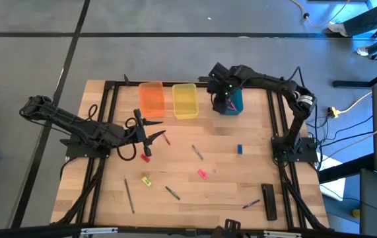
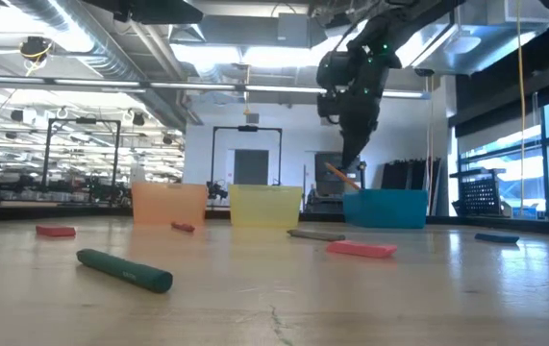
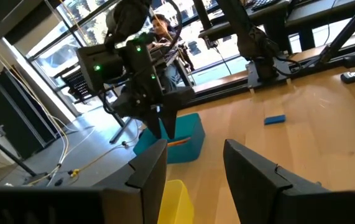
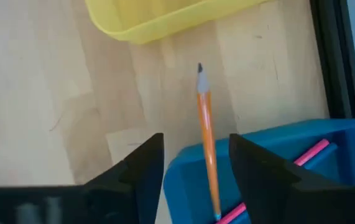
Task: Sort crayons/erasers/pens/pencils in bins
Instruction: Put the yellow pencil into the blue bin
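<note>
Seen from above, we find three bins in a row at the table's 12 o'clock edge: the orange bin (image 1: 152,99), the yellow bin (image 1: 185,100) and the teal-blue bin (image 1: 232,102). The right gripper (image 1: 222,98) hangs over the teal-blue bin's 9 o'clock rim; in its wrist view its fingers (image 4: 141,171) stand parted on either side of an orange pencil (image 4: 207,143), and we cannot tell whether they touch it. The pencil's lower end sits inside the teal-blue bin, beside a pink-red pencil (image 4: 301,163) lying in it, while its grey tip leans out over the rim toward the yellow bin. In the low view the same orange pencil slants up from the bin just beneath the gripper. The left gripper (image 1: 150,137) waits with its fingers apart and empty at 9 o'clock of the table's centre, a red eraser (image 1: 146,158) just at its 6 o'clock. The loose pieces are spread over the wood: a blue eraser (image 1: 239,149) toward 3 o'clock, a pink eraser (image 1: 203,173) near the centre, a yellow eraser (image 1: 147,180) toward 7 o'clock, a dark green crayon (image 1: 172,192) at 6 o'clock, and a grey crayon (image 1: 197,152) near the centre. A long black flat bar (image 1: 269,201) lies toward 5 o'clock. We read no lettering or brand mark on any item.
</note>
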You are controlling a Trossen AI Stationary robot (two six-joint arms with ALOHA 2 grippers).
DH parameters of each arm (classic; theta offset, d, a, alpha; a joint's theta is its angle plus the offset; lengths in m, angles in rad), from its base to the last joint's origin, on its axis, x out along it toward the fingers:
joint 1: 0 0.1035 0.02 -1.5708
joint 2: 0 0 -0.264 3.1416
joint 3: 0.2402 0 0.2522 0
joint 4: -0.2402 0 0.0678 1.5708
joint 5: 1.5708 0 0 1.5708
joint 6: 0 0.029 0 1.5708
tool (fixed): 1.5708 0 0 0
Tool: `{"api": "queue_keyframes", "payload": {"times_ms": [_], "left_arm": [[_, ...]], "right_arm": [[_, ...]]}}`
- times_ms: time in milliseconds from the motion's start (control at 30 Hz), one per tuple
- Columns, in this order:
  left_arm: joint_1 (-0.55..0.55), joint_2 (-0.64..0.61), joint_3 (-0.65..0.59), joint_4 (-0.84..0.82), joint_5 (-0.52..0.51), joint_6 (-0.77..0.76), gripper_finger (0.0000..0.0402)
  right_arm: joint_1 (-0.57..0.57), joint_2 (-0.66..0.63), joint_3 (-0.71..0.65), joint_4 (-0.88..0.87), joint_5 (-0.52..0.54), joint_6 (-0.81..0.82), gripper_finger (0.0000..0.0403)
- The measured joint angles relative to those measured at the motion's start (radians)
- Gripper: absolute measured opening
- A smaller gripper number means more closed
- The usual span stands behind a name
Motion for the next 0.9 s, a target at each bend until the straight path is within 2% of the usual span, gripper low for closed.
{"api": "queue_keyframes", "payload": {"times_ms": [200, 367, 733, 900], "left_arm": [[0.0, 0.0, 0.0, 0.0, 0.0, 0.002, 0.0152], [0.0, 0.0, 0.0, 0.0, -0.001, 0.002, 0.0152], [0.0, 0.0, 0.0, 0.0, -0.001, 0.002, 0.0152], [0.0, 0.0, 0.0, 0.0, 0.0, 0.002, 0.0152]], "right_arm": [[0.001, 0.0, -0.065, 0.095, -0.001, -0.004, 0.0175], [0.0, 0.0, -0.099, 0.156, 0.0, -0.001, 0.0148], [-0.022, 0.0, -0.101, 0.151, 0.028, 0.011, 0.0021], [-0.056, 0.001, -0.036, 0.124, 0.072, 0.102, 0.0024]]}}
